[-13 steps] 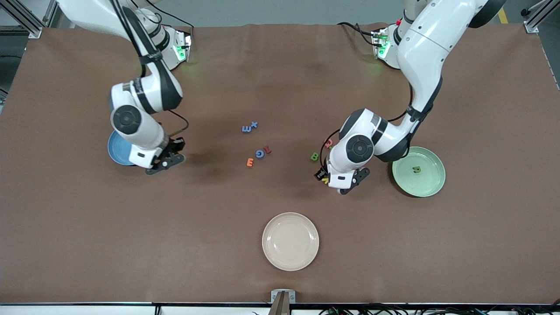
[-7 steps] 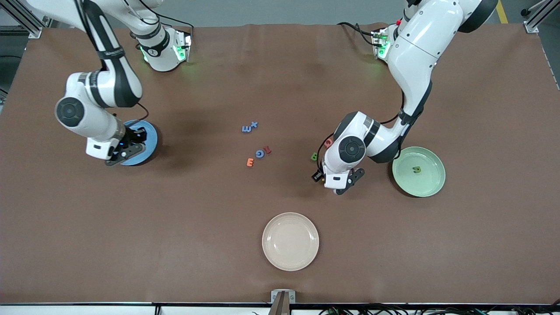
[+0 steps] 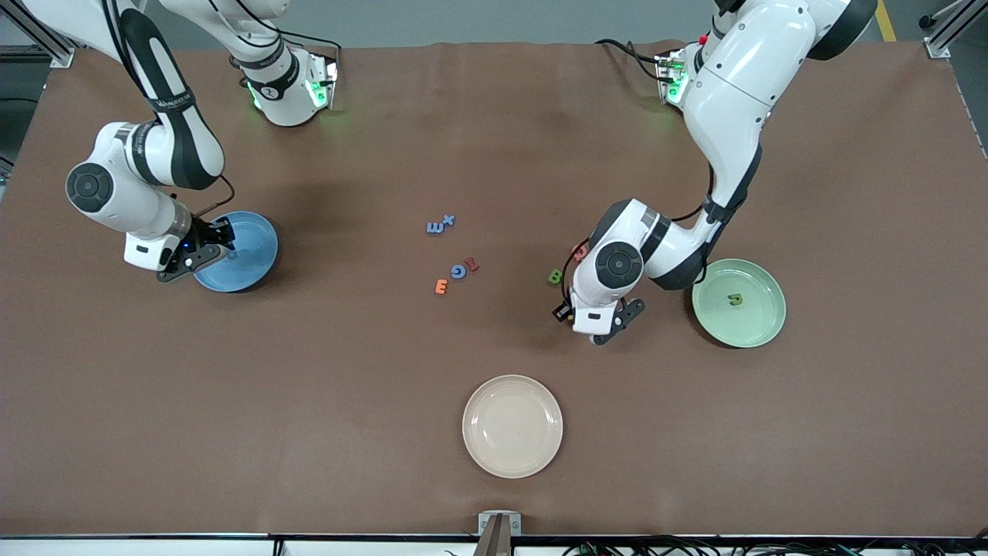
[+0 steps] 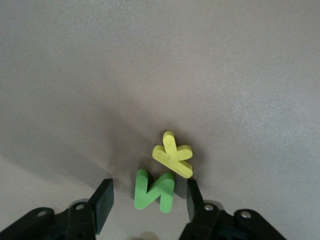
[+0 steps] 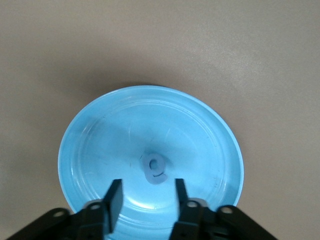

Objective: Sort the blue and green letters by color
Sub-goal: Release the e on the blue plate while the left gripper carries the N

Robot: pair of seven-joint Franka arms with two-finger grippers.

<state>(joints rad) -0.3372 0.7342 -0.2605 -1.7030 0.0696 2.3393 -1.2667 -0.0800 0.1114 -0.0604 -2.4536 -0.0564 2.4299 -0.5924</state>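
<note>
**Blue letter released in plate; green letter lined up for pickup**

Right end effector (image 5: 145, 200) hangs over the blue plate (image 5: 100, 135), jaws parted and empty; a blue letter (image 5: 154, 169) lies in the plate. Left end effector (image 4: 147, 202) is open, straddling the green N (image 4: 154, 191), which touches the yellow K (image 4: 172, 156) on the bench (image 3: 309, 401). Next: close on the N alone, carry it to the green plate (image 3: 760, 324).

Left gripper (image 4: 148, 202) low over the brown table (image 4: 160, 65), around a green letter

Its two black fingers (image 4: 102, 202) stand apart with the green N (image 4: 154, 191) lying flat between them, touching neither. A yellow K (image 4: 173, 155) lies just beside the N, meeting it at one corner, outside the fingers.
</note>
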